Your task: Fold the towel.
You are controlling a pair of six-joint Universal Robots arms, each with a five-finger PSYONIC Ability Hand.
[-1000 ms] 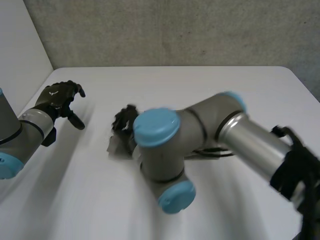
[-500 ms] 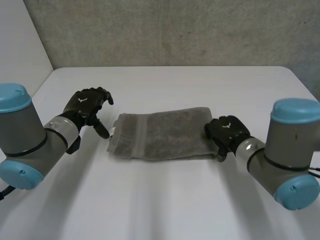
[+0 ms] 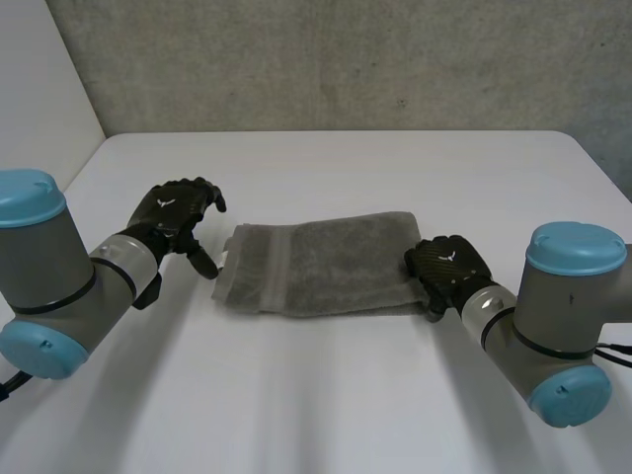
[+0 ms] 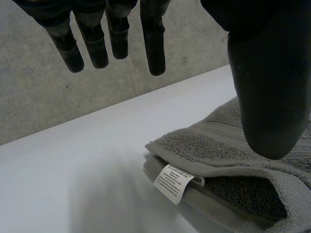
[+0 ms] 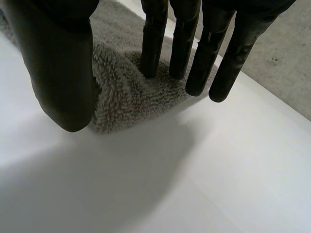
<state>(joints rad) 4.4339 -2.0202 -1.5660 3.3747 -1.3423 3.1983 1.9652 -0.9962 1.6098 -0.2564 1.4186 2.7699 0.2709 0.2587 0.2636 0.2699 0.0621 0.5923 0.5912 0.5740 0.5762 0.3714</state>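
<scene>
A grey towel (image 3: 321, 263), folded into a long band, lies flat in the middle of the white table (image 3: 326, 395). My left hand (image 3: 178, 215) hovers open just off the towel's left end, fingers straight and spread, touching nothing. In the left wrist view the left hand's thumb (image 4: 267, 73) hangs above the towel's layered corner (image 4: 233, 160), which carries a white label (image 4: 178, 182). My right hand (image 3: 446, 267) rests at the towel's right end. In the right wrist view two straight fingers (image 5: 154, 43) touch the pile of the towel (image 5: 131, 92), with the thumb (image 5: 63, 73) by its edge.
A grey wall (image 3: 346, 59) runs behind the table's far edge. A white panel (image 3: 39, 99) stands at the back left. Bare tabletop lies in front of the towel and on both sides of it.
One second ago the right arm lay across the middle with its hand at the towel's left end; it has swung out to the right end. The left hand has come closer to the towel.
</scene>
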